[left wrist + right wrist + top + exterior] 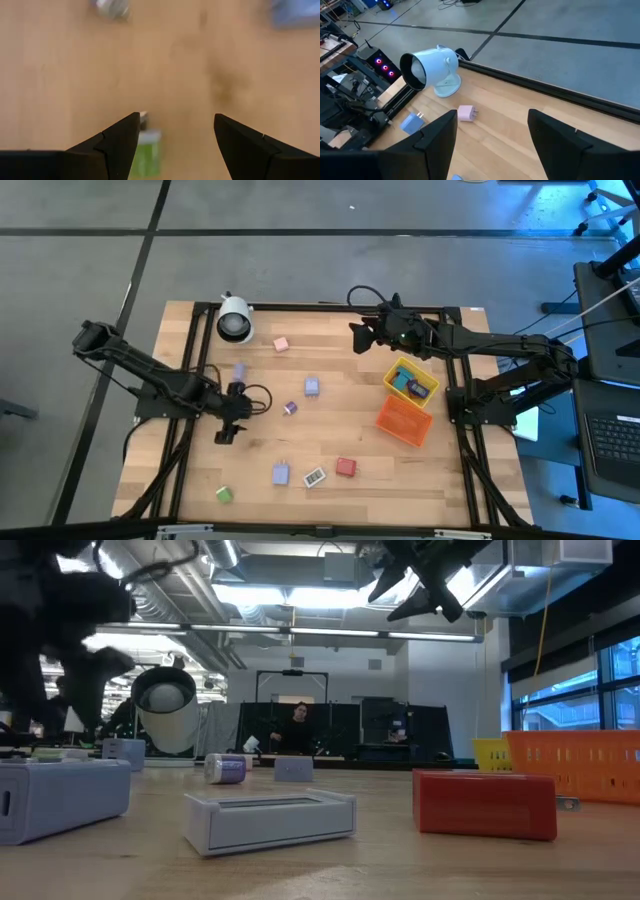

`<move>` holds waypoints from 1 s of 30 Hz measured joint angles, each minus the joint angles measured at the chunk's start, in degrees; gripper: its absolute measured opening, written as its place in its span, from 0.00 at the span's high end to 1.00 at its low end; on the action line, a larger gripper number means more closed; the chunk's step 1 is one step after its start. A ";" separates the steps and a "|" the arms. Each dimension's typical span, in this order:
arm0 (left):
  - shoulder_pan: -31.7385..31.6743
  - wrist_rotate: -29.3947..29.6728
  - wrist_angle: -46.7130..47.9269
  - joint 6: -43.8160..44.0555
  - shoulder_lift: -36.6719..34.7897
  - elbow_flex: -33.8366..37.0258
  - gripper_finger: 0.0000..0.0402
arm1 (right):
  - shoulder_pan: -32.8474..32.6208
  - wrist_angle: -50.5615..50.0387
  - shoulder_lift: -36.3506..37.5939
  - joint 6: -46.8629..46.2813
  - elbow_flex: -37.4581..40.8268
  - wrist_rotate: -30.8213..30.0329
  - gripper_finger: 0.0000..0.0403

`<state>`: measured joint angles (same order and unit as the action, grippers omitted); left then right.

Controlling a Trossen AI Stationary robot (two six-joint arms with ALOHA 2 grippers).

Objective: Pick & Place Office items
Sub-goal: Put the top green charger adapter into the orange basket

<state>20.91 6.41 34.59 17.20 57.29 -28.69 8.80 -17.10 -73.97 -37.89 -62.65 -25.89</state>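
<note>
While the left claw [226, 432] hangs open over bare tabletop [330, 435], the green block [146, 157] lies off-centre by one finger; a skewed descent could knock it aside. Right claw [357, 336], open, is held beyond the yellow bin [412, 380].

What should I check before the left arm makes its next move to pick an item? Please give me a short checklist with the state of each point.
1. Left gripper open: ok, its fingers stand wide apart.
2. Left gripper empty: ok, only bare wood shows between the fingers.
3. An item ahead of it: ok, the green piece shows beside one finger, off centre.
4. Aligned on that piece: not ok, it is not in the gap.
5. Right gripper out of the way: ok, it is open at the table's far edge near the yellow bin.
6. Gripper height over the wood: cannot tell.
</note>
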 joint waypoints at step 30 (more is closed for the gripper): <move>0.00 2.92 0.64 4.10 13.29 0.02 0.43 | 0.00 -0.56 0.00 5.64 0.00 -0.22 0.39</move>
<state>20.91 9.33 35.23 21.30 70.58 -28.67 8.80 -17.66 -73.97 -32.25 -62.65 -26.11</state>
